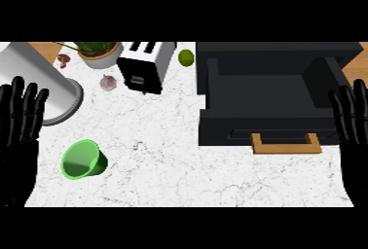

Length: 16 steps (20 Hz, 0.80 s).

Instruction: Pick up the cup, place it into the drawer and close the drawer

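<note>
Overhead, head view: green cup lay tipped on the white marble counter at 8 o'clock, mouth toward the left, touching neither hand. Dark drawer stood pulled open at 2 o'clock, wooden handle on its near face. Left hand rested at 9 o'clock, fingers straight and spread, upward. Right hand rested at 3 o'clock, likewise spread. Toaster, potted plant, lime, garlic and a grey cylinder sat between 10 and 12 o'clock
</note>
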Available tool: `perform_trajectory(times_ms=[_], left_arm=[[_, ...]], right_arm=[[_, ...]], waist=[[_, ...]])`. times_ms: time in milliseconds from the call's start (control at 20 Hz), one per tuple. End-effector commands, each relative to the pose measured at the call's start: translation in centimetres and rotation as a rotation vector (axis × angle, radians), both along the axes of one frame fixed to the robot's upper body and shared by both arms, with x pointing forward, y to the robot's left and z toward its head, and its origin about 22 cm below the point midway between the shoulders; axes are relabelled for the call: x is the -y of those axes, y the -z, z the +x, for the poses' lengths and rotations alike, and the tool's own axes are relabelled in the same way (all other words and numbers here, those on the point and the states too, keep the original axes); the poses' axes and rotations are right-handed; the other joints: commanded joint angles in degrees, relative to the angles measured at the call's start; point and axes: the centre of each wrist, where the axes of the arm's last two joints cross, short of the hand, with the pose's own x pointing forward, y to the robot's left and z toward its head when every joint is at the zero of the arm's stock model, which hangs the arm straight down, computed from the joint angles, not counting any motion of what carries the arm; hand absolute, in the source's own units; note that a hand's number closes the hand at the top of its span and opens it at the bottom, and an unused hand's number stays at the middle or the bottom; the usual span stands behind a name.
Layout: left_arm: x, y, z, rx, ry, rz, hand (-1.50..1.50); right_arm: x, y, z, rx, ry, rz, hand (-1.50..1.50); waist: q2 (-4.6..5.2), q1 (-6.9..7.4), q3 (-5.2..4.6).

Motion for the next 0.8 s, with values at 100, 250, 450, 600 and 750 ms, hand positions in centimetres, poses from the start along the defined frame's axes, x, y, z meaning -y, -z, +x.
perform_trajectory(times_ms=[100, 250, 450, 600, 750], left_arm=[[-2.8, 0.7, -0.6, 0.02, 0.059, -0.006, -1.5], [-5.4, 0.5, -3.2, 0.027, 0.145, -0.024, -1.5], [-2.9, 1.9, -1.9, -0.121, 0.166, -0.238, -1.5], [-2.3, 1.2, -0.5, -0.108, 0.189, -0.235, -1.5], [-2.9, 1.1, 0.5, -0.105, 0.168, -0.232, -1.5]], right_arm=[[0.1, -0.6, 0.4, -0.018, -0.026, 0.015, -1.5], [-1.6, -1.6, 0.5, -0.034, -0.058, 0.027, -1.5], [-0.3, -0.5, 1.2, -0.117, -0.147, 0.087, -1.5], [-0.6, -0.1, 1.2, -0.118, -0.168, 0.072, -1.5], [0.0, -1.7, 1.6, -0.114, -0.157, 0.064, -1.5]], waist=[[0.99, 0.24, -0.88], [0.9, 0.87, -0.94], [1.0, 0.33, -0.87], [1.01, 0.06, -0.86], [1.01, 0.03, -0.86]])
